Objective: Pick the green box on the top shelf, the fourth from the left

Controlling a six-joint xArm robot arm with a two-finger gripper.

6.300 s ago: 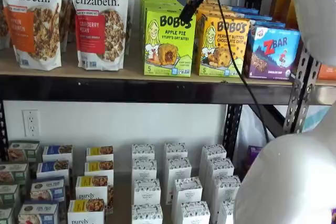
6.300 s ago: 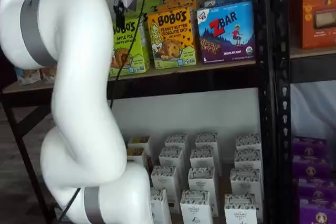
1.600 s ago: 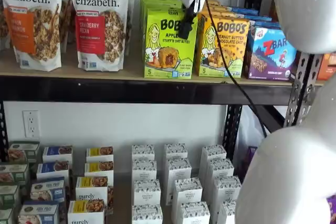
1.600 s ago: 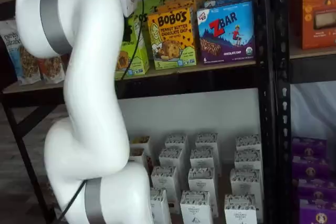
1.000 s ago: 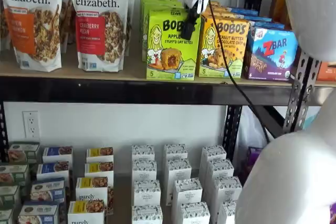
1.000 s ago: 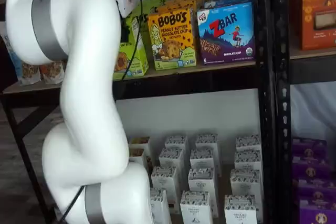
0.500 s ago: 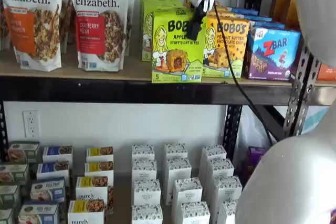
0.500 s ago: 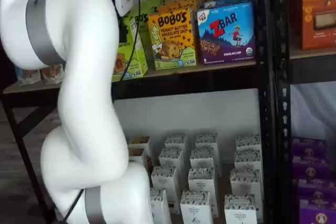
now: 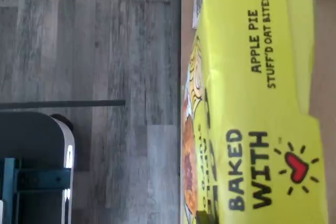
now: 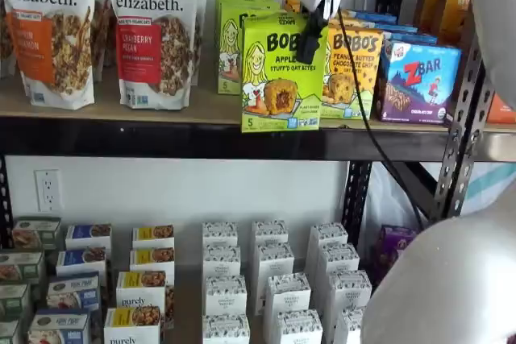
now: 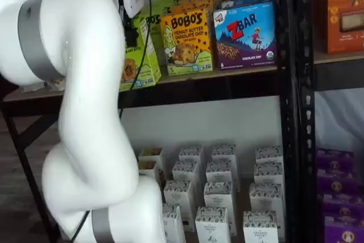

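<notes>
The green box (image 10: 278,78), a lime-green Bobo's Apple Pie carton, stands upright at the front edge of the top shelf (image 10: 161,110), ahead of its row. My gripper (image 10: 311,38) is shut on the box's upper right part; one black finger shows across its front face. In a shelf view the box (image 11: 141,58) is partly hidden behind my white arm, with the gripper (image 11: 129,33) above it. The wrist view shows the box's top panel (image 9: 257,119), which reads "APPLE PIE" and "BAKED WITH", and grey floor beyond the shelf edge.
More green boxes (image 10: 234,34) stand behind. A yellow-orange Bobo's box (image 10: 355,70) and a blue Zbar box (image 10: 418,78) stand to the right, granola bags (image 10: 153,34) to the left. Small white cartons (image 10: 274,279) fill the lower level. A black upright (image 10: 459,142) stands at the right.
The green box has come forward out of its row to the shelf's front edge, moving with my gripper, which has drawn back toward the cameras and a little right.
</notes>
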